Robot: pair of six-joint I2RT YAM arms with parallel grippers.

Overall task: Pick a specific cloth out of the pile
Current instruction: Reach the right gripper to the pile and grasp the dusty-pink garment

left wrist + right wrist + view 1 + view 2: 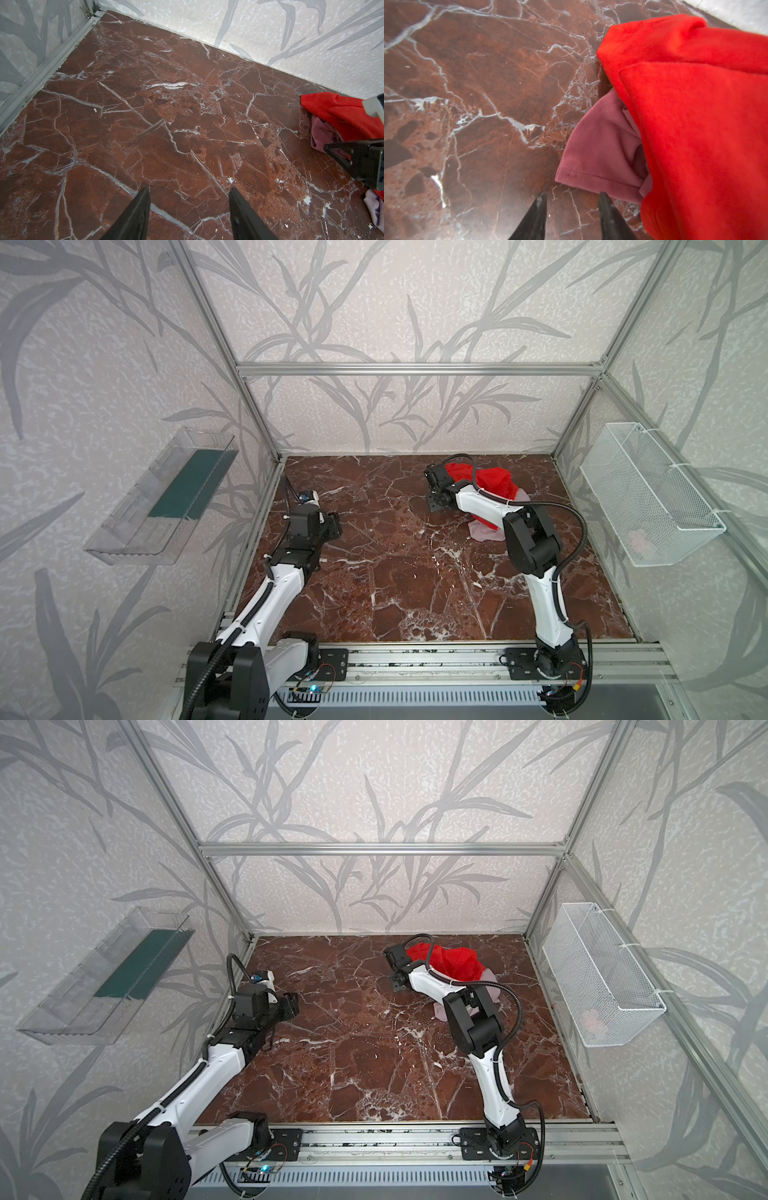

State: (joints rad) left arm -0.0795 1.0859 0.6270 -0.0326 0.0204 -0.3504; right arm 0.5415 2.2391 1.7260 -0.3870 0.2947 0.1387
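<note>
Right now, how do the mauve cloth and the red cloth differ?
Colour: the mauve cloth is dusty rose, the red cloth bright red. Texture: the mauve cloth is fine-ribbed with a stitched hem, the red cloth fleecy. Pose: the red cloth lies on top; the mauve cloth only pokes out beneath it. Both are soft and rumpled.

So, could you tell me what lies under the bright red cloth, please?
A dusty-rose cloth pokes out from under the red cloth, and a pale lilac-pink cloth shows at its near side. How far they run beneath, and anything else there, is covered.
</note>
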